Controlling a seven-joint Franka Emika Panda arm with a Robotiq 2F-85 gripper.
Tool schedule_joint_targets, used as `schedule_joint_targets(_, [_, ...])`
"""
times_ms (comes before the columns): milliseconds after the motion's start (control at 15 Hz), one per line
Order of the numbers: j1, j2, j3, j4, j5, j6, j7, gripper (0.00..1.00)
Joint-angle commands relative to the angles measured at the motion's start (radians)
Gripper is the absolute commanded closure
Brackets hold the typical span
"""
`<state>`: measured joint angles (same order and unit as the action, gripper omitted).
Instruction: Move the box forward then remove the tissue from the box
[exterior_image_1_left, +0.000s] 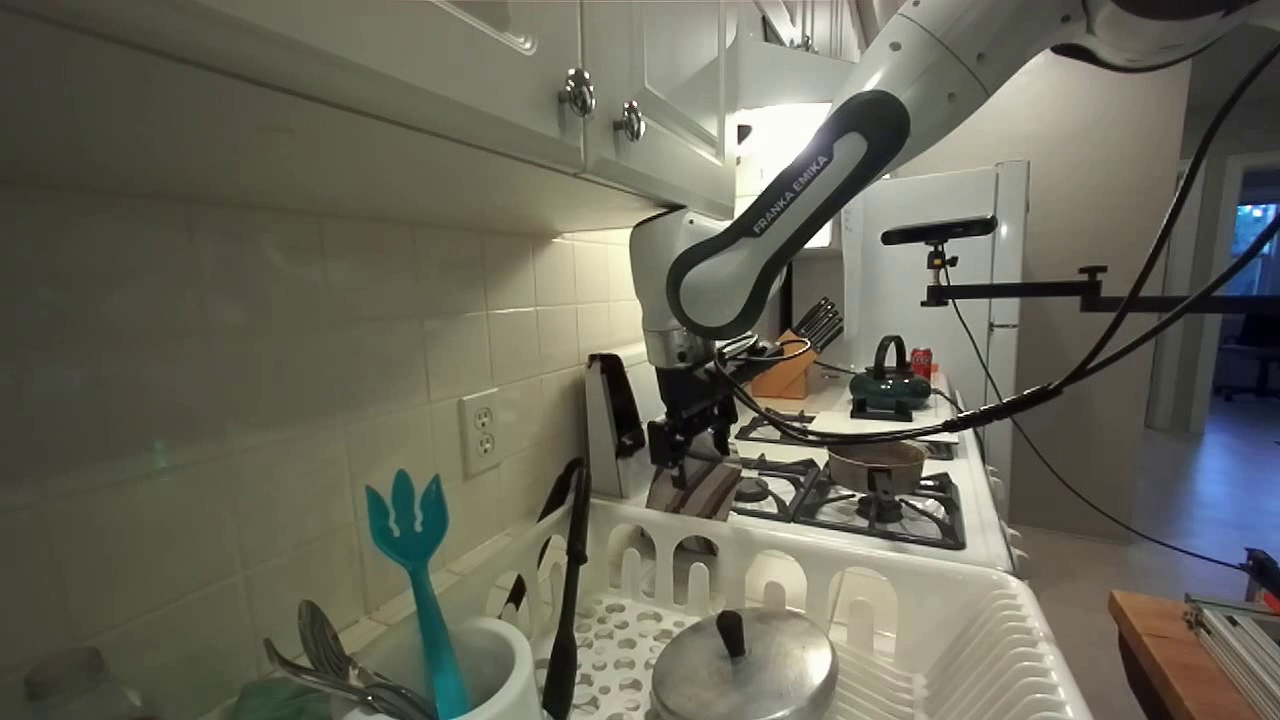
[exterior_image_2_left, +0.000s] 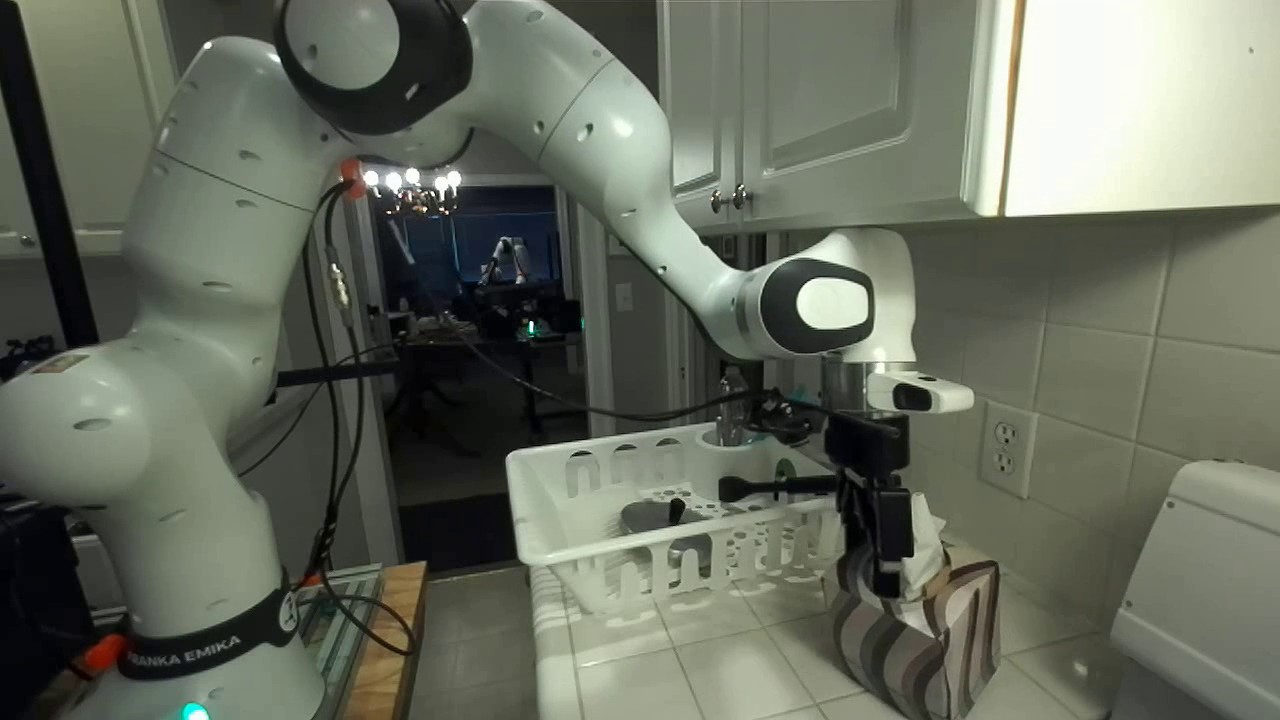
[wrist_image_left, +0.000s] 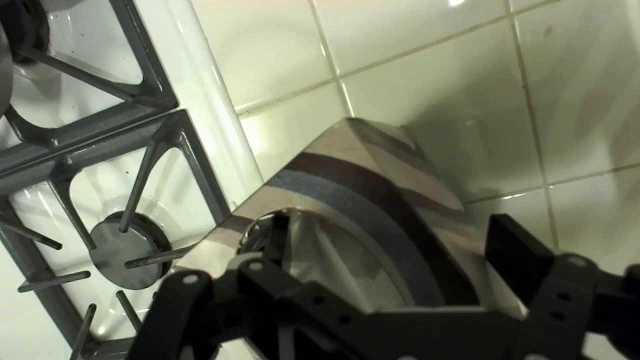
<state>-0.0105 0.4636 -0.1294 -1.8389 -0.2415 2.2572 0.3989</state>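
While the wrist view looks down, two black fingers of one gripper stand spread wide, one over the oval slot of a single striped tissue box at mid-frame, one beside its flank; they grasp nothing that shows, and whether they touch the box I cannot tell. One whole burner sits at lower left. At lower right of an exterior view the box stands on tiled counter, a white tuft of tissue sticking up beside the gripper; near the centre of an exterior view only the striped side appears, the top hidden behind the gripper. An exterior view has, nearest, one turquoise fork at lower left. Both exterior views show one white dish rack bearing one metal pot lid, one wall outlet and two cabinet knobs. Right of centre in an exterior view, one saucepan sits on the stove; farther back, one knife block, one green kettle and one red can appear in that view alone. Farthest, left of centre in an exterior view, are one lit chandelier and one small robot arm.
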Motion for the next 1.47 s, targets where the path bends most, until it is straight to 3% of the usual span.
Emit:
schedule_joint_targets(0, [0.014, -0.021, -0.014, -0.025, -0.054, 0.031, -0.095, 0.0])
schedule_joint_targets(400, [-0.04, -0.076, 0.013, -0.106, -0.084, 0.103, -0.433, 0.0])
schedule_joint_targets(600, [-0.055, -0.118, 0.026, -0.141, -0.056, 0.021, -0.549, 0.0])
schedule_joint_targets(1400, [-0.04, -0.209, 0.048, -0.202, -0.042, -0.361, -0.551, 0.0])
